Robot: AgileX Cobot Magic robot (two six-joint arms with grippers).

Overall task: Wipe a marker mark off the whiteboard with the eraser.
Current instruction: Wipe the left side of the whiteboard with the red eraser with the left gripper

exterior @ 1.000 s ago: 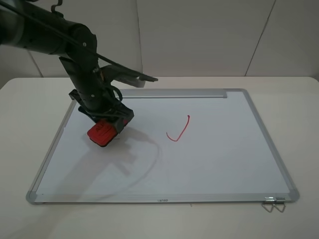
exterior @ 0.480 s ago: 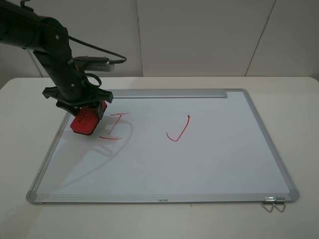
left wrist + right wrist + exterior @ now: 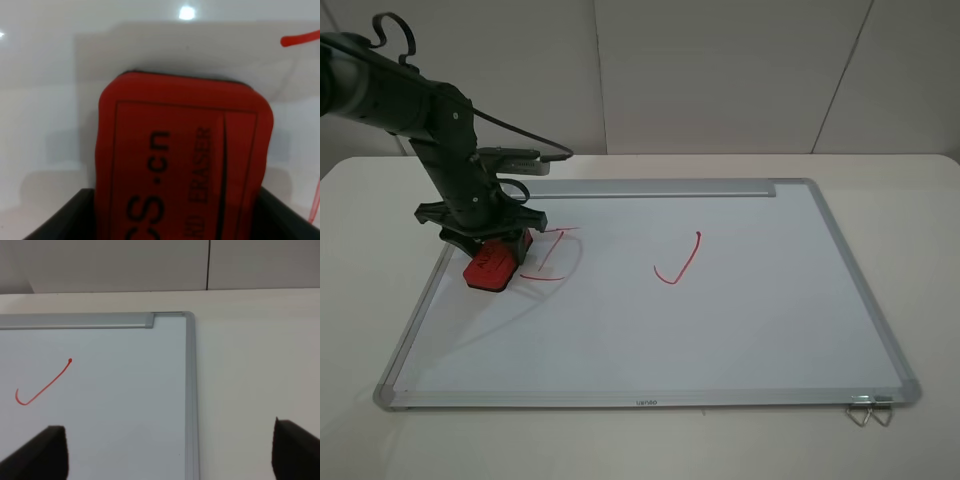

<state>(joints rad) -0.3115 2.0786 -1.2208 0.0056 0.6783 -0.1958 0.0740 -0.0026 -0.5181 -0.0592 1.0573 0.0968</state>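
Note:
The whiteboard (image 3: 740, 330) lies flat on the table. The marker mark (image 3: 549, 254), a slanted red "I", is on its left part. My left gripper (image 3: 488, 243) is shut on the red eraser (image 3: 489, 266), which sits low on the board by the left frame, just left of the mark. In the left wrist view the eraser (image 3: 185, 150) fills the middle between the dark fingers (image 3: 60, 220), with bits of the mark (image 3: 300, 39) beside it. My right gripper (image 3: 167, 455) is open and holds nothing, held up off the board, looking toward the whiteboard's (image 3: 125, 440) right part.
A red check-mark stroke (image 3: 678, 262) sits mid-board, and the right wrist view shows the same stroke (image 3: 42, 387). The tray strip (image 3: 660, 188) runs along the far edge. Binder clips (image 3: 868, 410) hang at the near right corner. White table (image 3: 920, 250) surrounds the board.
The left arm carried the eraser leftward off the "I" mark, uncovering it, then lowered it toward the board beside the left frame.

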